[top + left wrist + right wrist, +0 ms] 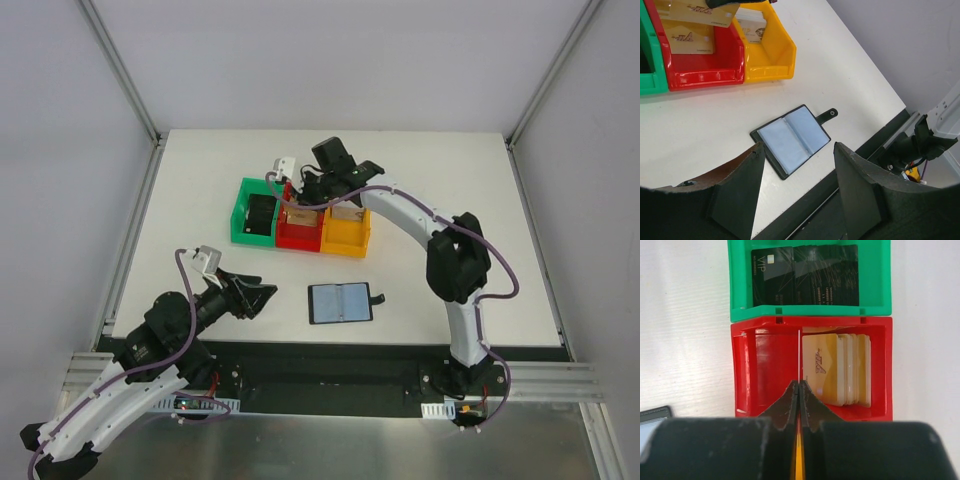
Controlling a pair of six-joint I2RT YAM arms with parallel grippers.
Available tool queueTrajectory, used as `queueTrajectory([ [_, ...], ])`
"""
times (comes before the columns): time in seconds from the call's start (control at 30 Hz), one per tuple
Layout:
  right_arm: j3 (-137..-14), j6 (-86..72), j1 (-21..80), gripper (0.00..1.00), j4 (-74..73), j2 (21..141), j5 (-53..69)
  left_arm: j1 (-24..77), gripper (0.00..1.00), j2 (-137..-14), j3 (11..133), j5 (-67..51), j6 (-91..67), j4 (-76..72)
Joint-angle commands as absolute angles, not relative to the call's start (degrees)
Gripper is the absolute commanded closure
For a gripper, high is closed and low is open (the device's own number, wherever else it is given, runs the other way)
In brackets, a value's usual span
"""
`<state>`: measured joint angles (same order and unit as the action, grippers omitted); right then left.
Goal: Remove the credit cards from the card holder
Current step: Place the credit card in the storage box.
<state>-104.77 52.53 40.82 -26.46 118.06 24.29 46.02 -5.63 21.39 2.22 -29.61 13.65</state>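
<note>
**Operator:** Status of the right gripper (798,386)?

**Technician:** Jaws are closed on one credit card (701,14), gripped edge-on. The unit sits over the red bin (770,365), the middle of three bins set in a row on the far half of the table (450,180).

**Operator:** Contents of the bins?

**Technician:** The red bin holds a stack of tan-gold credit cards (837,370), set against one side wall. The green bin (737,280), touching the red one, holds black cards (805,275). The orange bin (345,235), on the red bin's other side, holds pale cards (752,25).

**Operator:** Location of the card holder (340,302)?

**Technician:** Flat on the table close to the near edge, about mid-width. It is opened out with both grey-blue panels facing up and the snap tab pointing toward the right edge.

**Operator:** Left gripper (266,297)?

**Technician:** Jaws are partly spread and hold nothing. The unit is beside the card holder on its left and does not touch it. Its fingers (740,190) point toward the card holder.
</note>
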Motion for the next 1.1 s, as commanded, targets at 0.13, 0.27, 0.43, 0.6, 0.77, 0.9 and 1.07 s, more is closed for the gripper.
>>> queueTrajectory([
  [0.13, -105.9, 56.7, 41.2, 1.0, -21.9, 121.6, 24.2, 45.6, 0.44, -7.6, 24.3, 4.1, -27.2, 13.4],
  [0.27, -106.2, 58.8, 41.5, 0.99, -22.0, 122.9, 23.5, 45.6, 0.43, -7.8, 24.1, 4.1, -27.2, 13.5],
  [0.43, -106.3, 60.7, 41.6, 1.0, -22.1, 123.9, 23.1, 45.7, 0.43, -8.3, 23.8, 4.6, -27.2, 13.5],
  [0.6, -106.5, 60.8, 41.6, 0.99, -22.0, 125.3, 22.9, 45.7, 0.43, -9.5, 24.2, 4.7, -27.1, 13.5],
  [0.77, -106.6, 60.6, 41.7, 1.0, -21.4, 126.4, 22.2, 45.7, 0.43, -9.8, 24.0, 4.7, -27.2, 13.5],
  [0.9, -107.0, 60.5, 41.8, 1.0, -21.2, 127.1, 21.7, 45.6, 0.44, -9.9, 23.8, 4.9, -27.2, 13.5],
  [1.07, -107.5, 60.2, 41.8, 1.0, -21.2, 128.0, 21.0, 45.7, 0.44, -10.3, 23.8, 5.1, -27.2, 13.5],
])
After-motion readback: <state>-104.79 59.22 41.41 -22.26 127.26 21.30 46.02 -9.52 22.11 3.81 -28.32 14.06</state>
